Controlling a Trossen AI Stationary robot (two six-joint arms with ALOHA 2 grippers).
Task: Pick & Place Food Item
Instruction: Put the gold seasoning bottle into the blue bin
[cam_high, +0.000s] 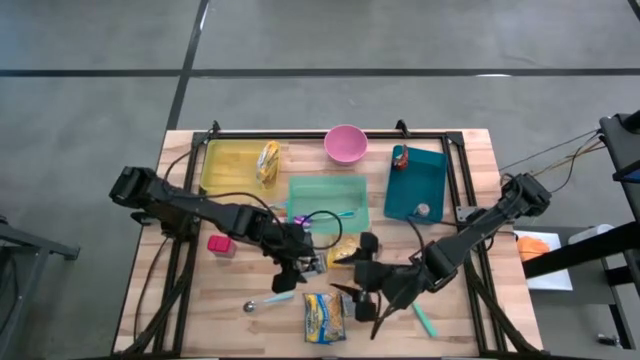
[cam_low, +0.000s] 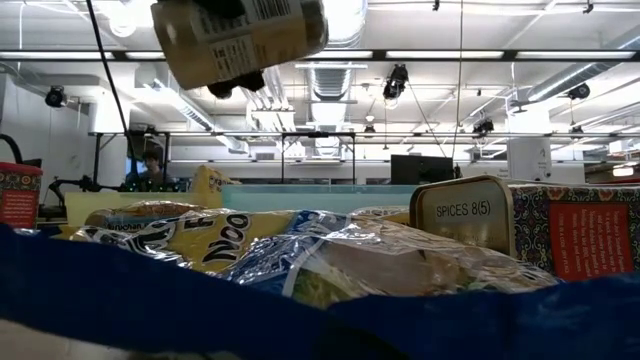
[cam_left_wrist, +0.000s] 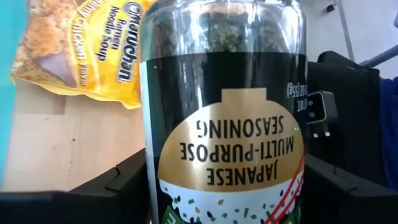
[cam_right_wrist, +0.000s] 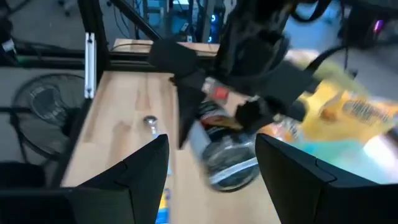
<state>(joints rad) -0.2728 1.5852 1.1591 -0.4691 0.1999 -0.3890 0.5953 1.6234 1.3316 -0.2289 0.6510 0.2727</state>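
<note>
A glass jar (cam_left_wrist: 224, 124) with a black and gold "Japanese Multi-Purpose Seasoning" label sits between the fingers of my left gripper (cam_left_wrist: 227, 182), above the middle of the table (cam_high: 300, 258). The low view shows the jar (cam_low: 240, 40) up in the air, lying nearly level. My right gripper (cam_high: 365, 292) stands open just to the right of it, pointing at it, with nothing between its fingers (cam_right_wrist: 143, 171). A yellow ramen packet (cam_high: 343, 253) lies on the table between the two grippers. My left gripper pinches the jar's body between its two fingers, one on each side (cam_left_wrist: 148, 177). The fingers come slanting down from the table's left and lie across the jar. The jar (cam_right_wrist: 227, 158) is lifted clear of the table and lies tilted, close to level.
A yellow tray (cam_high: 225, 165) holding a packet, a pink bowl (cam_high: 345, 143), a green tray (cam_high: 328, 195) and a teal tray (cam_high: 415, 185) with a red can stand at the back. A pink item (cam_high: 218, 243), a spoon (cam_high: 255, 304), a noodle packet (cam_high: 323, 317) and a teal utensil (cam_high: 425, 320) lie nearer.
</note>
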